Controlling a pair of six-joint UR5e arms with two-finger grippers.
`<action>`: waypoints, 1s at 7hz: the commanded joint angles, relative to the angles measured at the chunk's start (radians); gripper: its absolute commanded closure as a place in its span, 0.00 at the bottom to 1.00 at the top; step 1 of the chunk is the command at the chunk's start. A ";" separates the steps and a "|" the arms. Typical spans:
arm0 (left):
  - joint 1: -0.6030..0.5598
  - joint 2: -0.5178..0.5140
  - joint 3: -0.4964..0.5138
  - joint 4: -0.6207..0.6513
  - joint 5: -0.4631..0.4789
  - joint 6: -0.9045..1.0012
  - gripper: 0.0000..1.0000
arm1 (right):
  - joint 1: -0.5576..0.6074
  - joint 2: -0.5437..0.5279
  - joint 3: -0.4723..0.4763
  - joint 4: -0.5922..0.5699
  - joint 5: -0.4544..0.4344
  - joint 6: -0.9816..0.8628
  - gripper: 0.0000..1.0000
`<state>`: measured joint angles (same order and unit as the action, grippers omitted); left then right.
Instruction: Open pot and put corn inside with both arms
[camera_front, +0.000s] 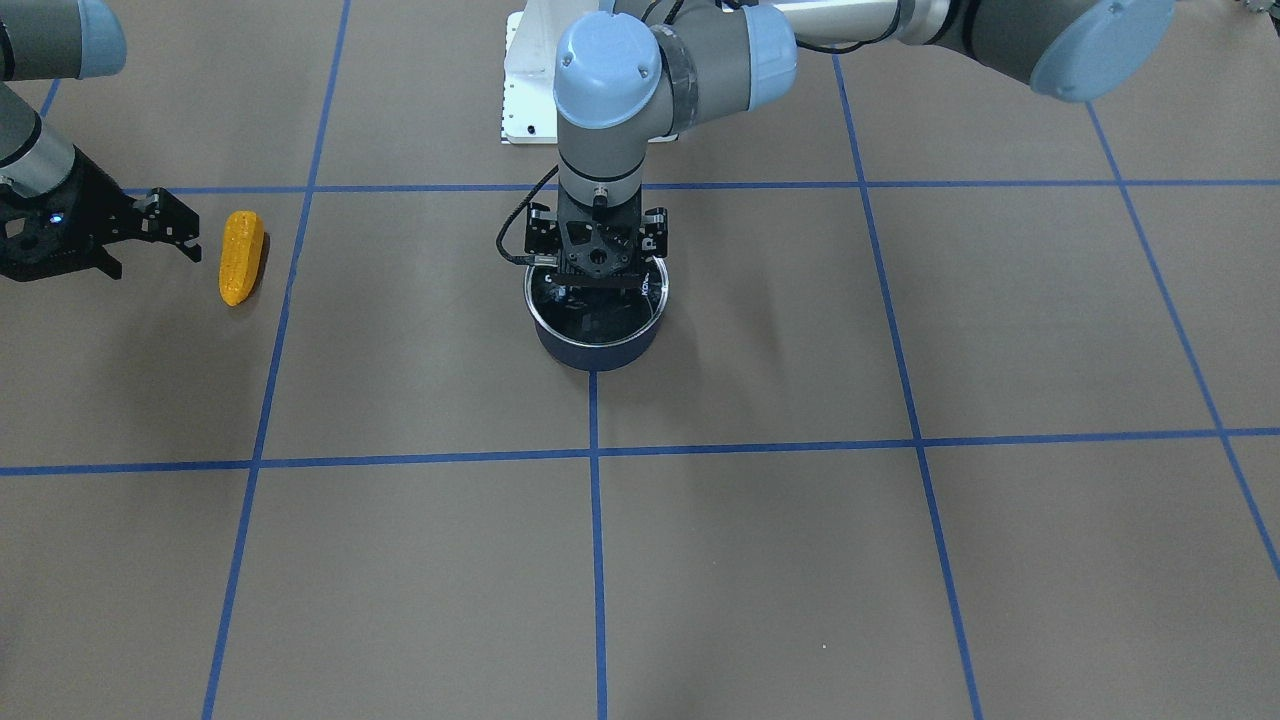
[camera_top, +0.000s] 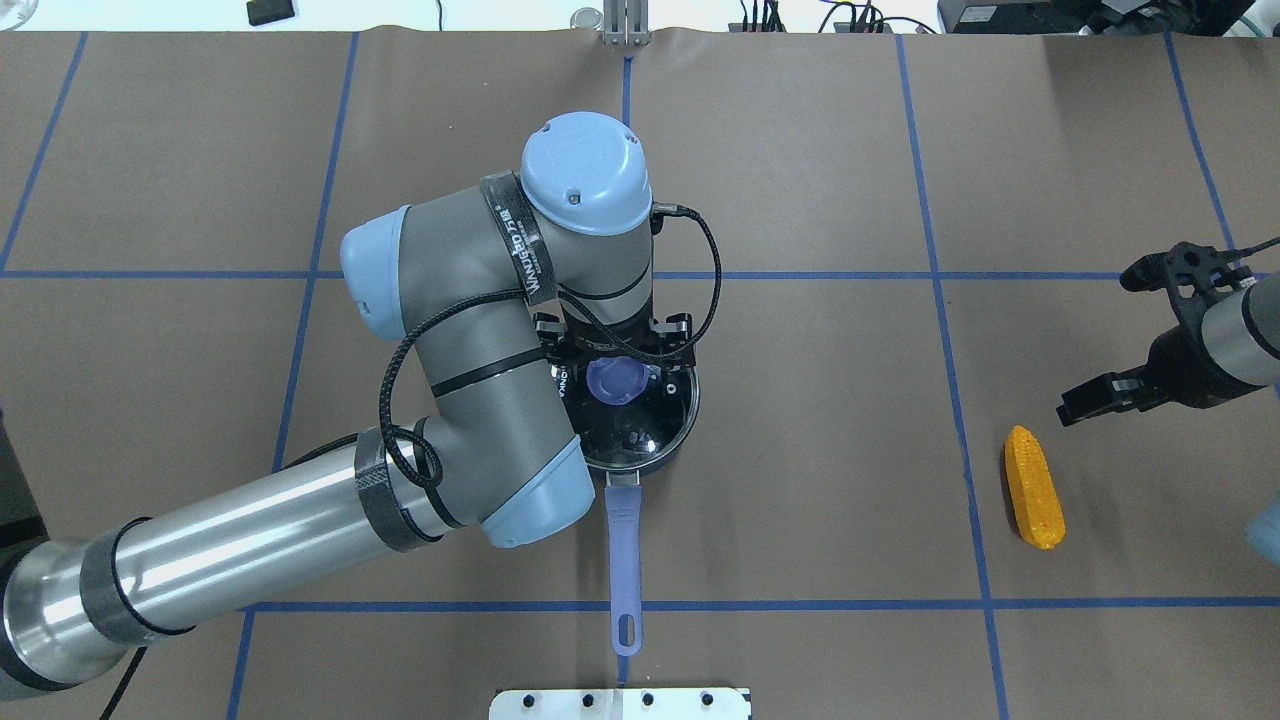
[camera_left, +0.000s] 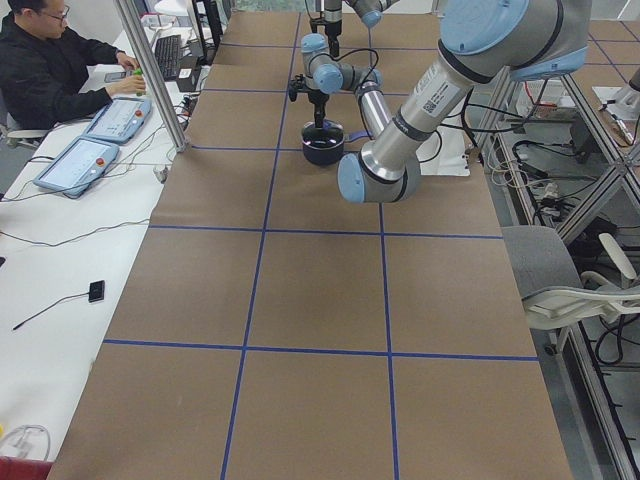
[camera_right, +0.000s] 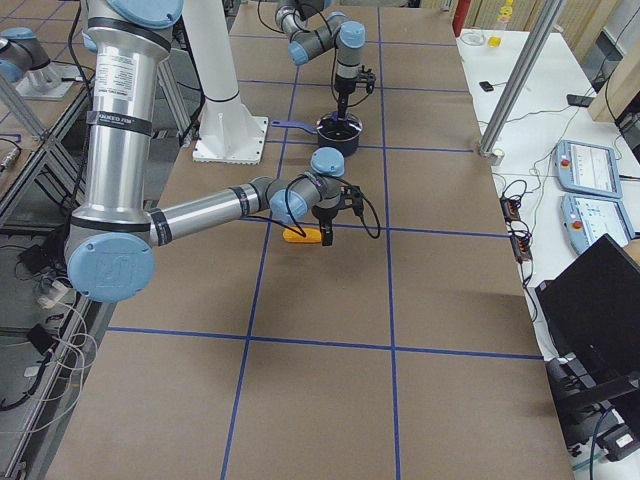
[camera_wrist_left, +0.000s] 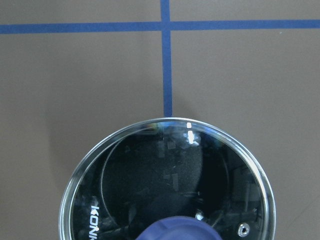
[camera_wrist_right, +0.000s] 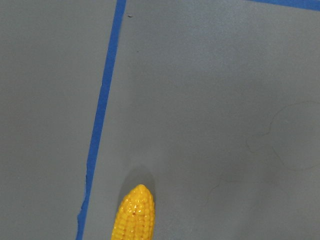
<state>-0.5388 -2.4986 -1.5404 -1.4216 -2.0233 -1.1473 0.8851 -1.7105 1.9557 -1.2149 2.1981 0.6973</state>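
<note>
The navy pot (camera_front: 597, 352) stands at the table's middle, its lavender handle (camera_top: 624, 540) pointing toward the robot base. The glass lid (camera_wrist_left: 150, 170) sits on it, with its purple knob (camera_top: 615, 380) in the centre. My left gripper (camera_front: 598, 278) is open, lowered right over the lid with its fingers either side of the knob. I cannot tell whether they touch it. The orange-yellow corn (camera_top: 1034, 487) lies flat on the table at the robot's right. My right gripper (camera_top: 1095, 348) is open and empty, just beyond the corn's tip. The corn's tip shows in the right wrist view (camera_wrist_right: 134, 215).
The white base plate (camera_top: 620, 703) sits behind the pot handle. Blue tape lines (camera_front: 595, 450) grid the brown table cover. An operator (camera_left: 50, 60) sits at a side table with tablets, off the table's long edge.
</note>
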 joint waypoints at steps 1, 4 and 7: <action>0.008 0.003 0.003 -0.003 -0.003 -0.002 0.05 | -0.002 0.002 -0.001 0.000 -0.008 -0.001 0.00; 0.008 0.003 -0.003 -0.002 -0.011 -0.002 0.55 | -0.005 0.002 -0.001 0.000 -0.008 0.001 0.00; -0.010 0.004 -0.056 0.010 -0.009 0.003 0.54 | -0.035 0.002 0.000 0.000 -0.008 -0.001 0.00</action>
<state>-0.5369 -2.4948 -1.5680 -1.4173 -2.0330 -1.1462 0.8675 -1.7089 1.9550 -1.2149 2.1905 0.6970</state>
